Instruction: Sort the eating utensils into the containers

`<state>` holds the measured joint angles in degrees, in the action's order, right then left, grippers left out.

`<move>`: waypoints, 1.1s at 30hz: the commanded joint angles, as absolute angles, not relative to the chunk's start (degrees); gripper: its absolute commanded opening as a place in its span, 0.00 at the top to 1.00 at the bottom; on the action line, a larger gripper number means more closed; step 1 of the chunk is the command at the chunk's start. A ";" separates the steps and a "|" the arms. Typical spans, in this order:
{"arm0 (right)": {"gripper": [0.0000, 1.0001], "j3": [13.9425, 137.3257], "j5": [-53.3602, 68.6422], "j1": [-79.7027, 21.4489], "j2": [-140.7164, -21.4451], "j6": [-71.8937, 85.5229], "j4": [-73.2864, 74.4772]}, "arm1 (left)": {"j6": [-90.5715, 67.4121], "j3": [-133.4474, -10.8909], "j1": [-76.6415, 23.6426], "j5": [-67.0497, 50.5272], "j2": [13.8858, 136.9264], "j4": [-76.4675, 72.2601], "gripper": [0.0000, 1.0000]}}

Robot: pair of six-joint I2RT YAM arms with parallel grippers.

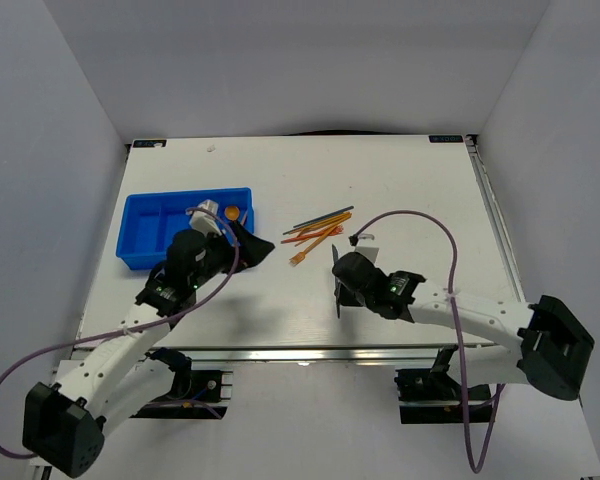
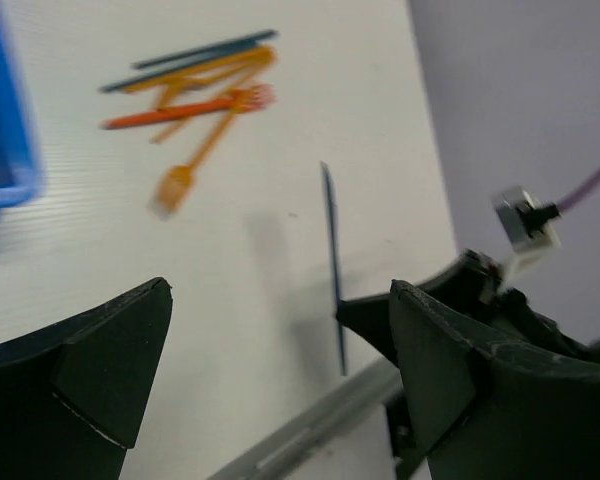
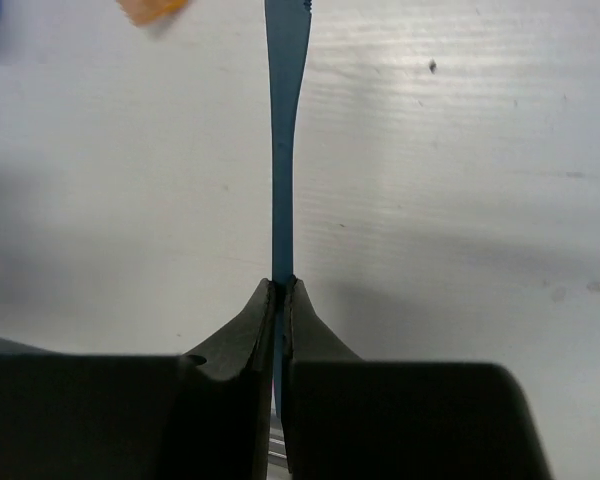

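Utensil [image 3: 283, 150] in right gripper [image 3: 282, 287], tip cropped

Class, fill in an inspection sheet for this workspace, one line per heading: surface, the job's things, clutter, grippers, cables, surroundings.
Surface: white table, mostly bare.
Job's things: blue tray at the rear left, with an orange piece in it. A loose pile of orange and dark utensils lies mid-table. One dark blue utensil is held above the table.
Clutter: nothing seen.
Grippers: left gripper is open and empty, beside the tray. Right gripper is shut on the dark blue utensil.
Cables: a purple cable arcs above the right arm; another loops near the left base.
Surroundings: plain pale walls on three sides.
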<state>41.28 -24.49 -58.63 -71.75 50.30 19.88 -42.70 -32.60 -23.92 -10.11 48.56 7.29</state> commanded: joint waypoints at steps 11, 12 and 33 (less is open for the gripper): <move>1.00 43.41 -19.69 -64.07 -66.00 40.87 6.33 | -53.00 -31.20 -41.75 1.84 58.71 -10.37 0.08; 1.00 44.11 -19.43 -64.68 -66.44 40.61 6.15 | -53.00 -31.20 -41.84 2.28 59.76 -10.28 0.09; 0.22 51.15 -26.44 -66.63 -69.71 45.08 11.92 | -41.24 -40.94 -40.44 16.66 61.61 9.27 1.00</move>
<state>48.64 -19.44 -67.85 -72.84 42.76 6.68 -48.23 -35.24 -41.85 7.44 63.64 -1.65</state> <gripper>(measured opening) 0.749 0.053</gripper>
